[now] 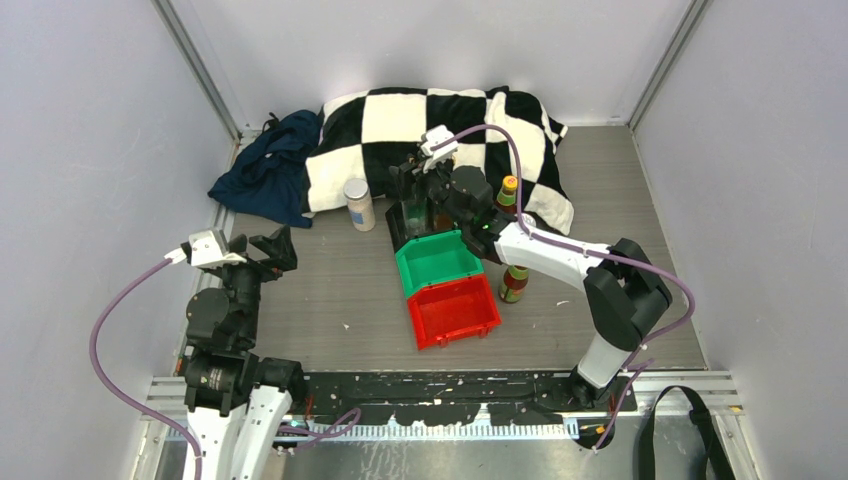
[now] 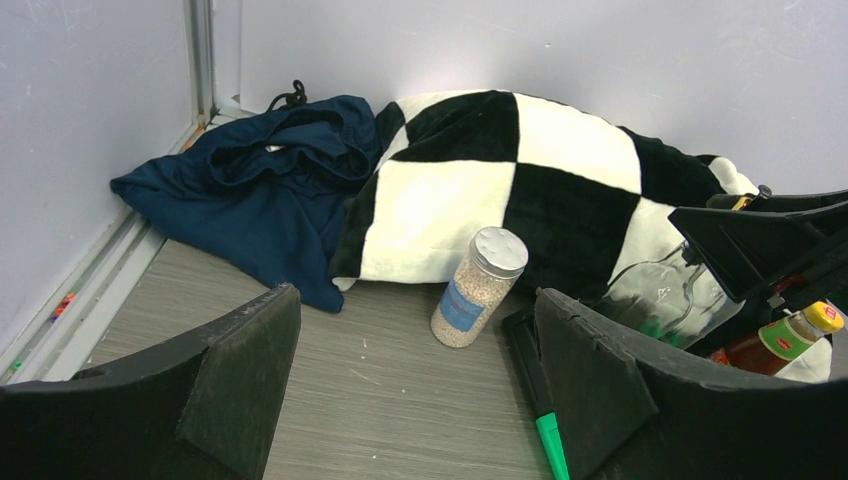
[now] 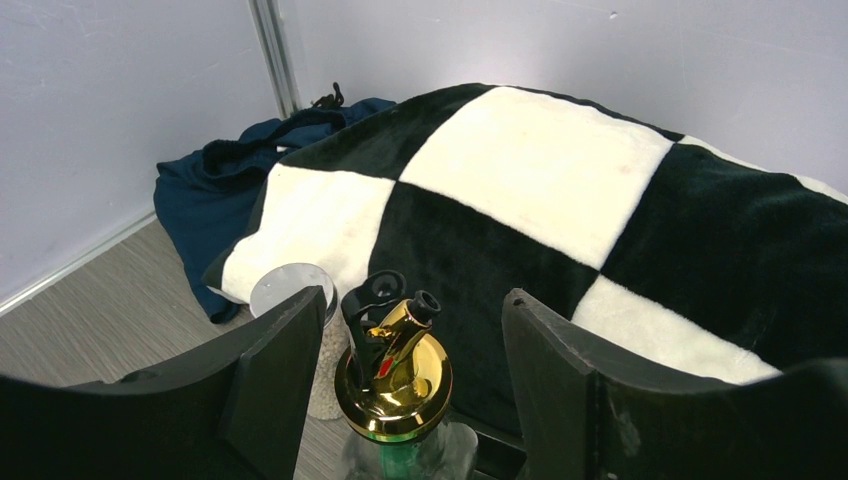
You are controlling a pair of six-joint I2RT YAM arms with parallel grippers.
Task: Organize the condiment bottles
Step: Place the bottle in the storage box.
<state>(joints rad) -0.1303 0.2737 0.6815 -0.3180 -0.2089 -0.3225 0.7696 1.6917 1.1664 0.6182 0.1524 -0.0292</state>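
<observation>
Top view: the left gripper (image 1: 257, 248) hangs open at the near left, well apart from the short silver-lidded shaker jar (image 1: 358, 203) standing beside the black-and-white checkered blanket (image 1: 400, 120). The right gripper (image 1: 418, 190) is over the black plastic bin (image 1: 394, 230).

Left wrist view: the jar stands upright beyond the spread fingers.

Right wrist view: open jaws flank the tall clear glass bottle with a gold pourer top (image 3: 395, 380), with gaps on both sides.

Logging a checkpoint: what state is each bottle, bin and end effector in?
Shaker jar: upright, lidded.
Gold-topped bottle: upright, ungripped.
Right end effector: open around it.
Left end effector: open, empty.
Green bin: empty.
Red bin: empty.
Far sauce bottle: upright, capped.
Near sauce bottle: upright.
</observation>
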